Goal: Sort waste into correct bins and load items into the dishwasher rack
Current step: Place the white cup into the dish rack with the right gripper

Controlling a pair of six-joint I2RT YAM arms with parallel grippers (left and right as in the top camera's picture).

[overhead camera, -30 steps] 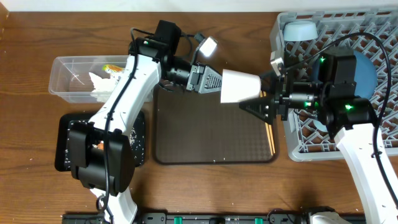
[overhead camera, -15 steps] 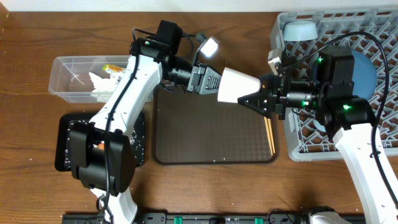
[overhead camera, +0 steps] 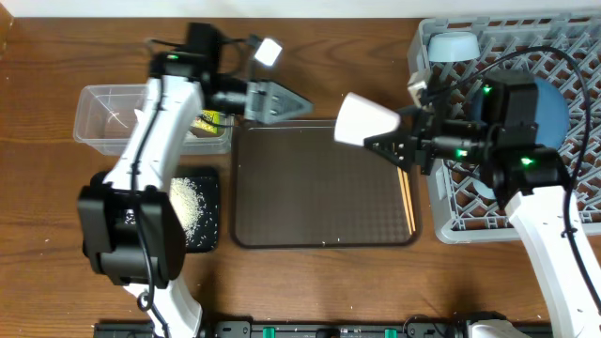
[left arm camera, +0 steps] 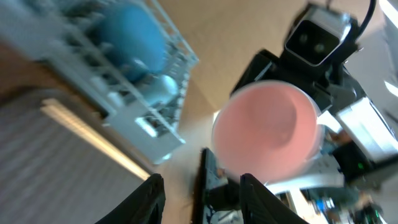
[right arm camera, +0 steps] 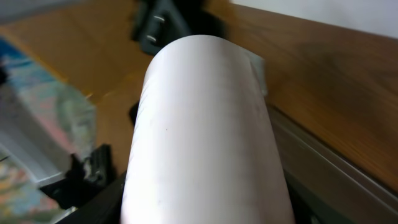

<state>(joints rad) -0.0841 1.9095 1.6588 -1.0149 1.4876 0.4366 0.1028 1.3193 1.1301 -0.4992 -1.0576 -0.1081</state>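
1. My right gripper (overhead camera: 387, 144) is pinching the white cup (overhead camera: 366, 122) by its bottom end.
2. The cup lies on its side in the air, above the back right part of the brown tray (overhead camera: 319, 197).
3. My left gripper (overhead camera: 299, 104) is spread and holds nothing. It is a little apart from the cup.
4. I think the job now is to carry the cup to the dishwasher rack (overhead camera: 441, 230).
5. I should pinch firmly and move slowly.
6. I should pick a free spot away from the big dark-blue bowl (overhead camera: 554, 113).
7. I should set the cup mouth down before I open.
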